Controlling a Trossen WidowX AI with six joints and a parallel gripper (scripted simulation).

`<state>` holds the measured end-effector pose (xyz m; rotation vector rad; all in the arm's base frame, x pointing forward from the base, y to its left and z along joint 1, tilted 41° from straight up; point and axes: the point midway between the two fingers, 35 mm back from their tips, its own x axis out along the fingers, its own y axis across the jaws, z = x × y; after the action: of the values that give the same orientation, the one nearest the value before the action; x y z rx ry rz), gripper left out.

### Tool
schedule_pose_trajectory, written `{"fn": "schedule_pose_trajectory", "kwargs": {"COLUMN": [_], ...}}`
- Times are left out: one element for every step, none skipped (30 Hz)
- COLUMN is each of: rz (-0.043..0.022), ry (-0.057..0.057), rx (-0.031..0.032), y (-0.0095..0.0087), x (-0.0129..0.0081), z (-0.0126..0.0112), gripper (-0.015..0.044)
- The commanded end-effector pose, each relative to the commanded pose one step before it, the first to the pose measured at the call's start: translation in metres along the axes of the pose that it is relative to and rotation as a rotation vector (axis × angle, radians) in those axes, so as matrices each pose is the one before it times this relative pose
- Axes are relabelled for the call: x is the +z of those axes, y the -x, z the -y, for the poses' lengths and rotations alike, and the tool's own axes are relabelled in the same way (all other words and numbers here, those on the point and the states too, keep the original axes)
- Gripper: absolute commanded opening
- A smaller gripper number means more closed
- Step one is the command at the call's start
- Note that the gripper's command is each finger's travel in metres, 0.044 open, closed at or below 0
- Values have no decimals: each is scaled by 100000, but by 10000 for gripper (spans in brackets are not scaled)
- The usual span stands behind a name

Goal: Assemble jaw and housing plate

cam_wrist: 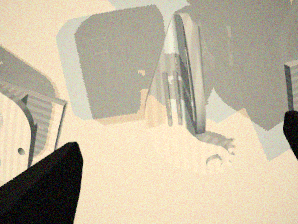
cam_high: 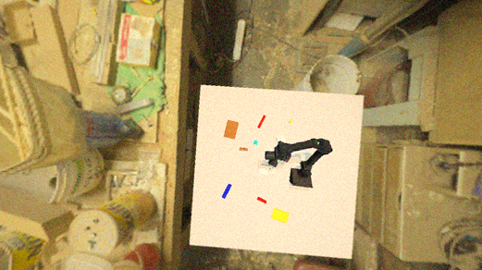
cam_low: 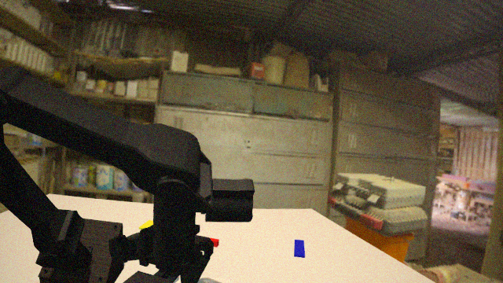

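My gripper [cam_wrist: 187, 137] [cam_high: 269, 164] is open and empty, its dark fingertips wide apart in the wrist view. Between and beyond them a thin pale grey part [cam_wrist: 198, 75], perhaps a jaw, stands steeply with narrow rods [cam_wrist: 168, 102] beside it. A low, cream-coloured part with a rounded end [cam_wrist: 215, 159] lies at its foot. A pale plate with a hole [cam_wrist: 14, 145], perhaps the housing plate, is by the left finger, with a ribbed side. Another pale part [cam_wrist: 292, 85] is cut off at the right edge. Pins and tooth meshing cannot be made out.
On the table [cam_high: 328, 226] lie an orange block [cam_high: 231, 129], a small brown block [cam_high: 243, 149], a cyan piece [cam_high: 255, 142], red bars [cam_high: 262, 121] [cam_high: 262, 200], a blue bar [cam_high: 227, 191] [cam_low: 299, 248], a yellow block [cam_high: 280, 216] and a small yellow cube [cam_high: 291, 121].
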<state>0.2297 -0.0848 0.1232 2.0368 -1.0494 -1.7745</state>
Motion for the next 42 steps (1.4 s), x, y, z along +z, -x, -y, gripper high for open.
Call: {"fn": "schedule_pose_trajectory", "kwargs": {"rz": [46, 3, 2, 2, 1, 0, 0, -1, -1, -2, -3, -3, -4, -4, -5, -5, -6, -6, -7, -7, -7, -8, -8, -8, -9, -9, -9, -10, -10, -8, -5, -2, 0, 0, 0, 0, 0, 0, 0, 0, 0, 0], "ry": [548, -3, -3, -3, -2, -2, -2, -2, -2, -2, -2, -2, -2, -2, -2, -2, -1, -1, -1, -1, -1, -1, -1, -1, 0, 0, 0, 0, 0, 0, 0, 0, 0, 0, 0, 0, 0, 0, 0, 0, 0, 0], "rx": [603, -17, -15, -13, -12, -10, -8, -6, -4, -3, -1, 1, 3, 4, 6, 8, 10, 12, 14, 15, 17, 19, 21, 23, 25, 26, 28, 30, 32, 27, 17, 6, 0, 0, 0, 0, 0, 0, 0, 0, 0, 0], "y": [-416, -164, -164, -164, -163, -163, -163, -163, -163, -163, -163, -162, -162, -162, -162, -162, -161, -161, -161, -161, -161, -160, -160, -160, -159, -159, -159, -158, -158, -127, -76, -25, 0, 0, 0, 0, 0, 0, 0, 0, 0, 0], "x": [104, -12, -11, -11, -10, -9, -8, -7, -6, -5, -4, -3, -3, -2, -1, 0, 1, 2, 3, 4, 5, 6, 7, 8, 9, 10, 11, 12, 13, 11, 7, 2, 0, 0, 0, 0, 0, 0, 0, 0, 0, 0], "z": [-34, 10, 9, 8, 7, 6, 5, 4, 3, 3, 2, 1, 0, -1, -2, -3, -3, -4, -5, -6, -7, -7, -8, -9, -10, -10, -11, -12, -13, -11, -7, -2, 0, 0, 0, 0, 0, 0, 0, 0, 0, 0], "gripper": [440, 440, 440, 440, 440, 440, 440, 440, 440, 440, 440, 440, 440, 440, 440, 440, 440, 440, 440, 440, 440, 440, 440, 440, 440, 440, 440, 440, 440, 440, 440, 440, 440, 440, 440, 440, 440, 440, 440, 440, 440, 440]}}
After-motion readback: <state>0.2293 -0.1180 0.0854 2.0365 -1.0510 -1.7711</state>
